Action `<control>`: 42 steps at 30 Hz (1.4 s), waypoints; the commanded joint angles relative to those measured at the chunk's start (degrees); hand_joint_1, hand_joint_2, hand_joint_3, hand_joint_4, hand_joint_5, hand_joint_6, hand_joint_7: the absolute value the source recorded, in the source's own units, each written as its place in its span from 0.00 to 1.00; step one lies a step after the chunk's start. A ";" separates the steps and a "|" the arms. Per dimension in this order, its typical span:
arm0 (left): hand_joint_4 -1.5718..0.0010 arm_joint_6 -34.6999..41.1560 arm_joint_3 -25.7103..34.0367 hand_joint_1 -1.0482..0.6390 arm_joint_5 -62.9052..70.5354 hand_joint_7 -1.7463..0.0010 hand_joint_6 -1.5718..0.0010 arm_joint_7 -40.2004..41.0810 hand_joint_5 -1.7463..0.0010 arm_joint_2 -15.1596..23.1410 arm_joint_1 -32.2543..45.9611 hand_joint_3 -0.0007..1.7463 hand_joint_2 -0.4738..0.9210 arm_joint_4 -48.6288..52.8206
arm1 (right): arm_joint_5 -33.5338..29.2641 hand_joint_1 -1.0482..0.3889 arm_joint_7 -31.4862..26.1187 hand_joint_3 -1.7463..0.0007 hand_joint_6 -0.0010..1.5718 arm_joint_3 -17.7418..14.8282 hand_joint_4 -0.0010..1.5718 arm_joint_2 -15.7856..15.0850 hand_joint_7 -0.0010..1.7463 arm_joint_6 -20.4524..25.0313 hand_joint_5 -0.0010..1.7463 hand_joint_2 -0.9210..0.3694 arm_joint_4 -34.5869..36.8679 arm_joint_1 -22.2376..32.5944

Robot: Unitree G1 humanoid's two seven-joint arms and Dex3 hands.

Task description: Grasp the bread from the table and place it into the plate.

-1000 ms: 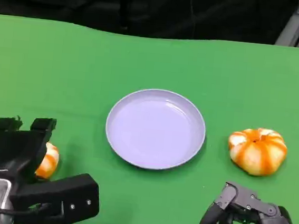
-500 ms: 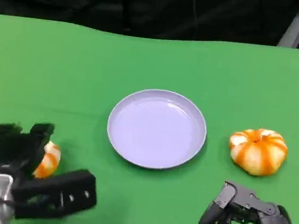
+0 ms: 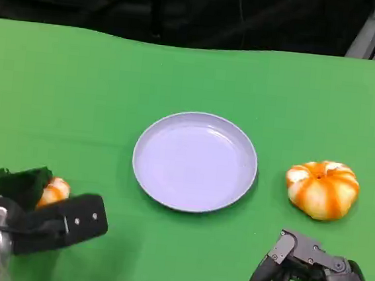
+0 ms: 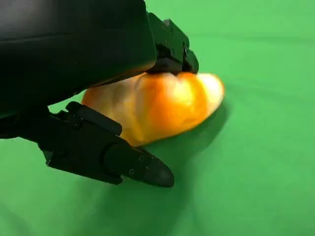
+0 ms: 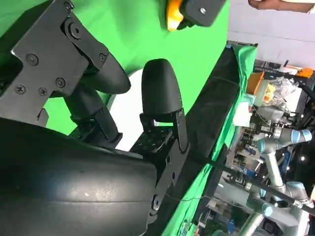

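Head view first: we see no brand, label or readable writing on anything; the lilac plate point(image 3: 195, 161) sits plain at the middle of the green table point(image 3: 194, 75), and a second orange-and-white bread point(image 3: 322, 189) lies to its right, well apart from the rim. The left hand point(image 3: 31, 208) is at the lower left, and a small orange patch of the bread point(image 3: 53, 191) peeks out beside its dark shell, well apart from the plate.

From the left wrist view we see that bread point(image 4: 157, 105) close up: an orange loaf with pale stripes, its long axis running out from under the palm, its paler tip pointing away from the wrist; one black finger is at its top and another finger point(image 4: 110, 157) lies along its lower side, but the left hand point(image 4: 93, 88) does not grip it yet; whether the bread rests on the cloth or is just off it we cannot tell.

The right hand point(image 3: 308, 268) is at the lower right, near the second bread but not touching it; in the right wrist view its fingers point(image 5: 160, 96) are loosely bent and apart, with nothing in them.
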 commanded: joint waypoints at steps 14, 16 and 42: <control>0.38 -19.16 -0.37 0.52 -5.33 0.06 0.49 29.38 0.02 3.91 1.77 0.41 0.78 7.30 | 0.29 0.71 -0.07 0.07 0.52 -0.08 0.57 -0.01 0.84 0.13 1.00 0.55 -0.92 0.22; 0.38 -20.31 -0.56 0.52 -5.56 0.01 0.51 30.56 0.00 4.06 1.47 0.56 0.69 8.42 | 0.28 0.71 -0.06 0.07 0.52 -0.09 0.57 0.01 0.84 0.14 1.00 0.55 -0.92 0.22; 0.32 -38.01 -4.49 0.52 -3.02 0.00 0.46 52.47 0.00 -1.04 -5.75 0.95 0.43 3.33 | -0.08 0.70 -0.28 0.06 0.52 0.03 0.56 0.27 0.84 -0.66 1.00 0.57 -1.41 1.17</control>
